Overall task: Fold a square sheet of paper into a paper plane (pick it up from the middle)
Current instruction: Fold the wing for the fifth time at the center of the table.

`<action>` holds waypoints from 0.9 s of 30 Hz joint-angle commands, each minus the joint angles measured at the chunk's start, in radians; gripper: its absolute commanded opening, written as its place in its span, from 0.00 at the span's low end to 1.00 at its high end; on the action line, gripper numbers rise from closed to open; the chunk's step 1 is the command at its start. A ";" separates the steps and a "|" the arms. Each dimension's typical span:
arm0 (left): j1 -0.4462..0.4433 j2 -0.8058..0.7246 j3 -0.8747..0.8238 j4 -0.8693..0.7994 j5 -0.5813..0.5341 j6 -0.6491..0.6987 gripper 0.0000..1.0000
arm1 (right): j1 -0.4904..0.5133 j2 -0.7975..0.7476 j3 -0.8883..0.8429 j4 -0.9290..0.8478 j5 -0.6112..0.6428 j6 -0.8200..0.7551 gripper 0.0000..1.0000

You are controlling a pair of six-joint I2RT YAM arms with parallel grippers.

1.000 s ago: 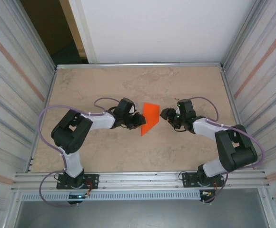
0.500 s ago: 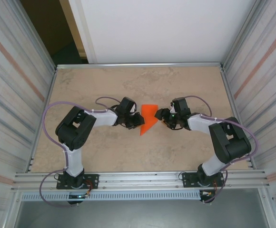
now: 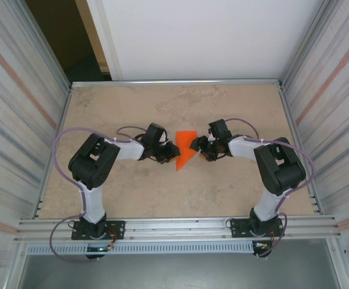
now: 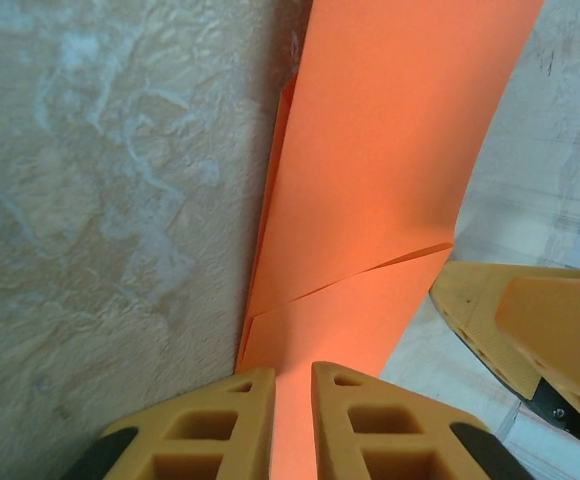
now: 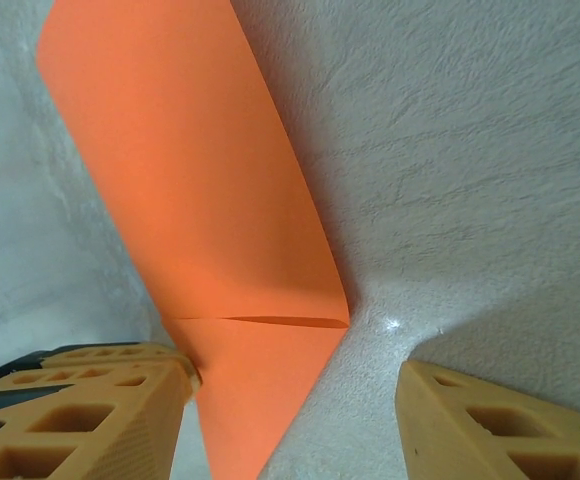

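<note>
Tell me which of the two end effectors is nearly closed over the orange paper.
The left end effector: its jaws are slightly open over the orange paper, while the right end effector has its jaws wide apart.

Beige marbled tabletop (image 3: 132,192), ribbed metal side walls (image 3: 18,90), white back panel (image 3: 204,36), dark opening (image 3: 60,36) far left

The left claw (image 3: 174,150) and right claw (image 3: 196,144) flank the orange paper (image 3: 185,146), blocking both its sides. Open table (image 3: 162,192) lies beyond and nearer.

Creased orange paper (image 4: 370,200) under slightly open jaws, tabletop (image 4: 100,200) at left.
</note>
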 commanded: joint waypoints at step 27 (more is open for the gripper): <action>0.021 0.050 -0.039 -0.051 0.005 0.002 0.18 | -0.005 0.079 0.075 0.065 -0.062 -0.028 0.28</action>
